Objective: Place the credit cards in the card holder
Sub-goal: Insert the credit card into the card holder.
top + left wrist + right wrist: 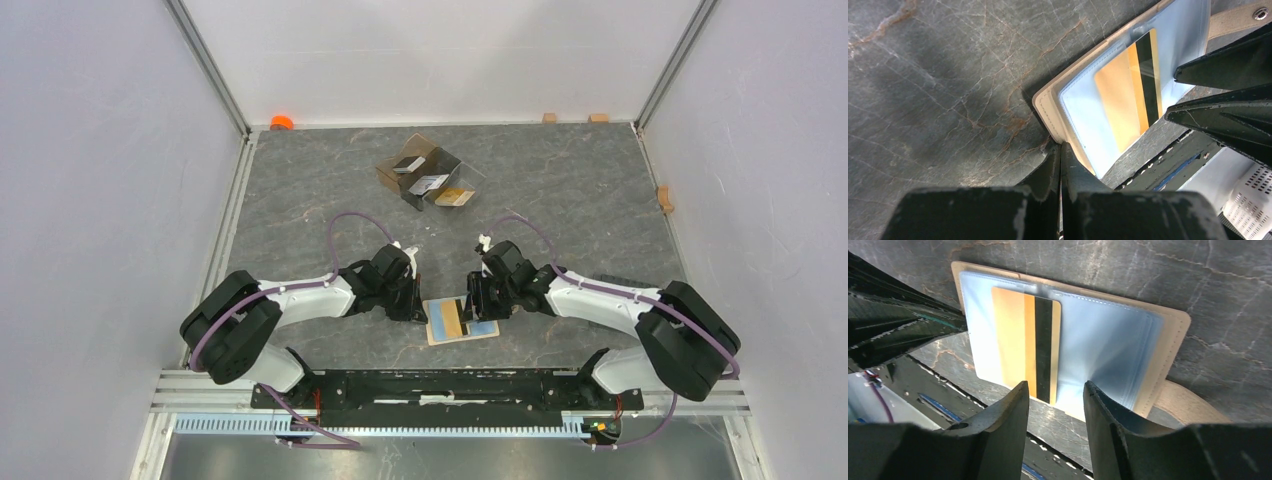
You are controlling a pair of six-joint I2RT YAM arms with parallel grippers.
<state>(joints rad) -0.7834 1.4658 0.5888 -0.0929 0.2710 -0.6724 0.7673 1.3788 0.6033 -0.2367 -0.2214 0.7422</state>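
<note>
Orange card (1018,340) lies on the open holder (1175,335) — a blue pocket under it.
Left gripper (1061,155) closed and empty, tips at the holder's edge (probably pinning it); right gripper (1055,390) half-open, empty, by the card's end.

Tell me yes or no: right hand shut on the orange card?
No: the right hand stands open, the orange card showing through its gap.

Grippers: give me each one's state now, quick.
Left gripper: shut, empty, at the holder's edge.
Right gripper: open, not gripping the orange card in front of it.
</note>
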